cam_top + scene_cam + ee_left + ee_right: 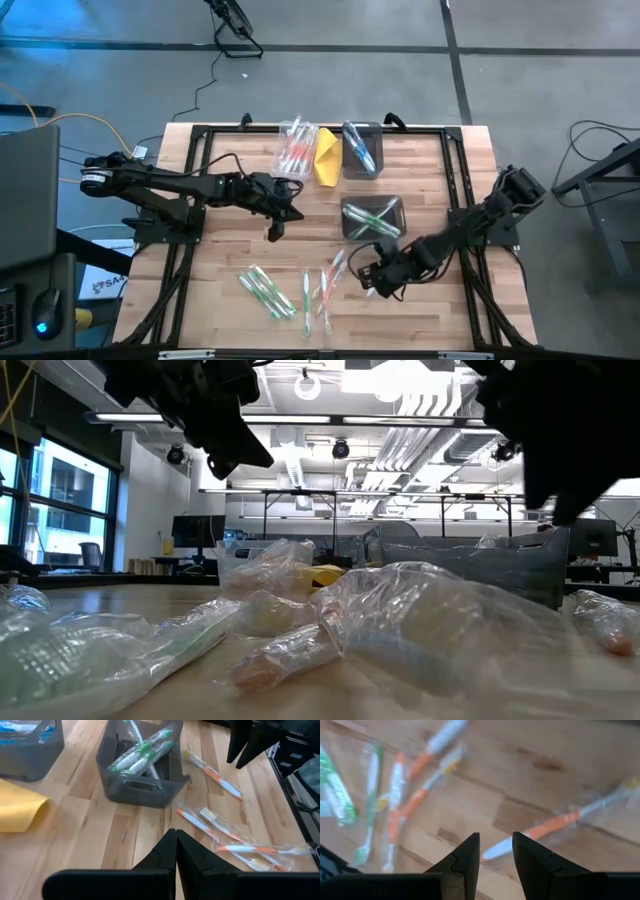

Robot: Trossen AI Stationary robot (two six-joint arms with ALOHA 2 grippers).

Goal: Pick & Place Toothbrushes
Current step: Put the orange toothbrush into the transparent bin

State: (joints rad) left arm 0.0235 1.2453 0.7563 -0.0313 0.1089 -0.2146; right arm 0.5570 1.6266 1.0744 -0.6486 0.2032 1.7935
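- Toothbrushes lie scattered on the front of the wooden surface in the high view; more sit in three bins farther back, beside a yellow cloth.
- Low view: wrapped toothbrushes blur close up, with an office room behind.
- Left wrist view: left hand pressed together, empty, near the green-brush bin.
- Right wrist view: right hand apart, over an orange toothbrush.

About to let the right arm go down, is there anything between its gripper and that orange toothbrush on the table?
Nothing visible. The right gripper is open just above the orange toothbrush, which lies alone on bare table; the other toothbrushes are off to one side.
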